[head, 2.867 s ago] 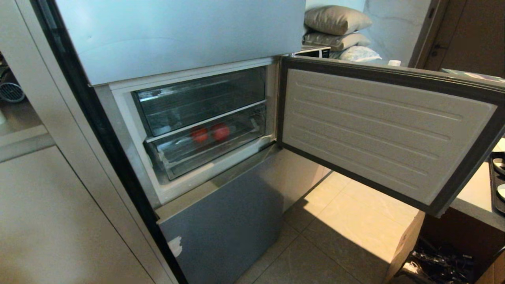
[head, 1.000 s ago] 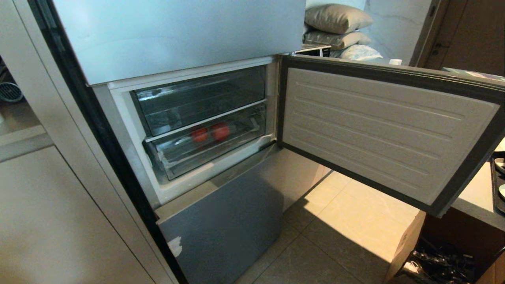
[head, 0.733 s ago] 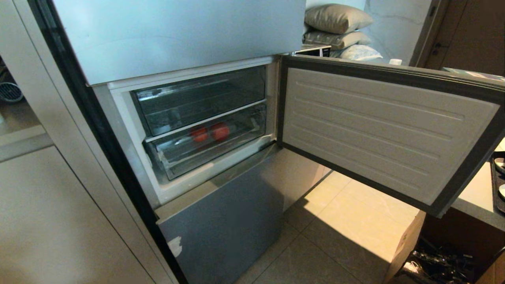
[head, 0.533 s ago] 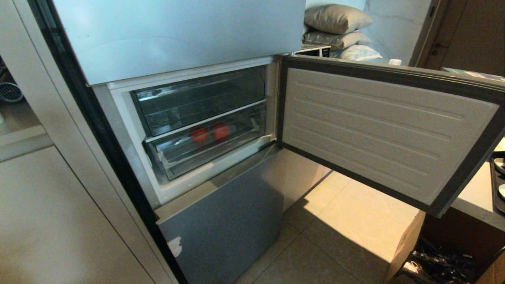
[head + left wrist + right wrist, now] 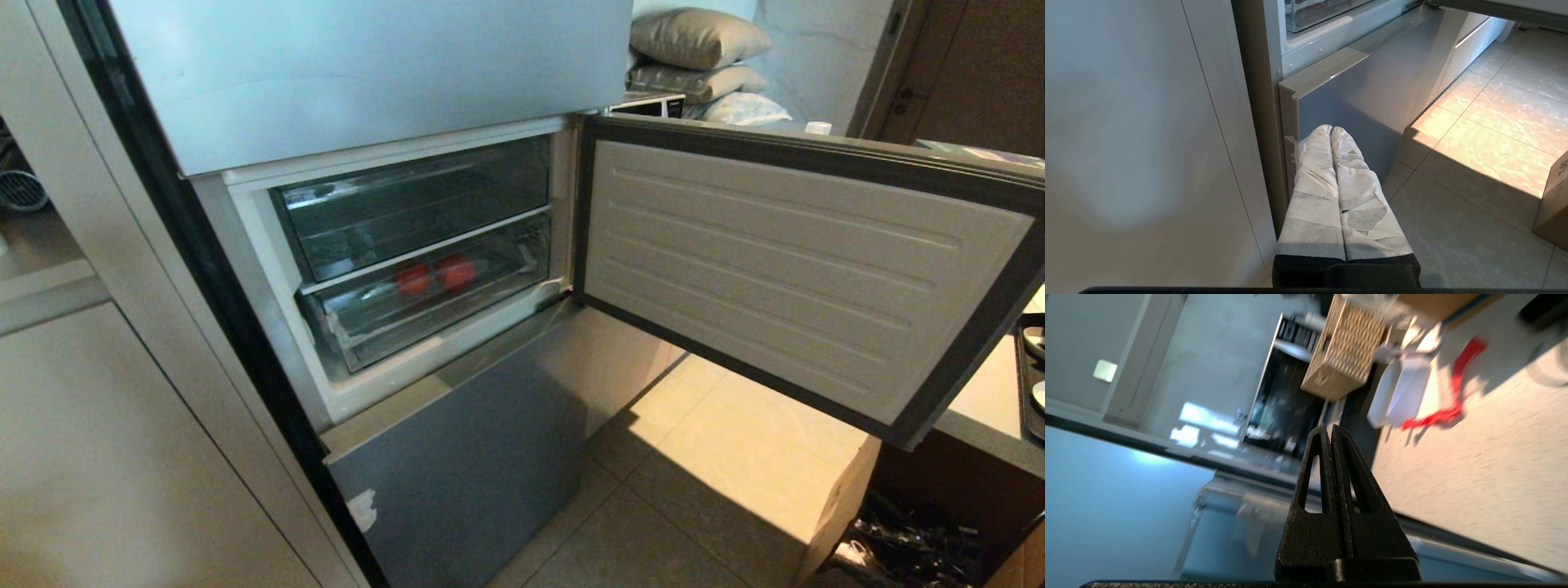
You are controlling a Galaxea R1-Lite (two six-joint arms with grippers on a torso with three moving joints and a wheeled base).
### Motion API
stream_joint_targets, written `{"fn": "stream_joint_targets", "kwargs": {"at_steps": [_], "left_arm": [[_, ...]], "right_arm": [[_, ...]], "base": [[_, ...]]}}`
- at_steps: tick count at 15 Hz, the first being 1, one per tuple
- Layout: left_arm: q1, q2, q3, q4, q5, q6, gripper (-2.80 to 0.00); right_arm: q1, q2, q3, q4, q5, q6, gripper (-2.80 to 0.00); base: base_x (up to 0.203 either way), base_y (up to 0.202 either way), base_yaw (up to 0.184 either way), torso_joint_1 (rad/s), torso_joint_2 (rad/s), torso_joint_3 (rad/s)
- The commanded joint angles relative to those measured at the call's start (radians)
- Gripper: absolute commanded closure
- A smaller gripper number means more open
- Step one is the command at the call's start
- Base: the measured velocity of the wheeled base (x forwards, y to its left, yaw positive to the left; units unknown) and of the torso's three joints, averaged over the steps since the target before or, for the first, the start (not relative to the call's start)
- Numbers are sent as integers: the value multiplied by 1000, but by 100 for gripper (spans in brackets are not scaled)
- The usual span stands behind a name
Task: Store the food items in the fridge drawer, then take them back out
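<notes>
Two round red food items [image 5: 414,278] [image 5: 455,272] lie side by side inside the fridge drawer [image 5: 424,318]. This is the lower clear drawer, pushed in, with white tape at its front left corner. Neither arm shows in the head view. My left gripper [image 5: 1331,128] has white-wrapped fingers and is shut on nothing. It hangs low in front of the fridge's bottom door [image 5: 1372,90]. My right gripper [image 5: 1329,428] has black fingers pressed together and holds nothing. It points across a pale countertop [image 5: 1486,465], away from the drawer.
The middle compartment's door [image 5: 775,269] stands swung wide open to the right. An empty clear upper drawer [image 5: 408,204] sits above the fruit. A cardboard box [image 5: 841,506] stands on the tiled floor. On the counter are a wicker basket [image 5: 1347,355] and a red packet [image 5: 1453,396].
</notes>
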Motion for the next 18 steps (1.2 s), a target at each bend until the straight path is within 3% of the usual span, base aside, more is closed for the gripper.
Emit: {"fn": "stream_joint_targets", "kwargs": {"at_steps": [1, 4, 9, 16, 18], "left_arm": [[0, -2, 0, -1, 0, 0, 0], [0, -2, 0, 1, 0, 0, 0], [0, -2, 0, 1, 0, 0, 0], [0, -2, 0, 1, 0, 0, 0], [0, -2, 0, 1, 0, 0, 0]], "right_arm": [[40, 71, -36, -3, 12, 25, 0], [105, 67, -24, 2, 39, 27, 0], [118, -37, 72, 2, 145, 67, 0], [105, -315, 271, -1, 180, 68, 0], [72, -395, 264, -3, 175, 115, 0]], "base": [[0, 0, 0, 0, 0, 0], [0, 0, 0, 0, 0, 0], [0, 0, 0, 0, 0, 0], [0, 0, 0, 0, 0, 0], [0, 0, 0, 0, 0, 0]]}}
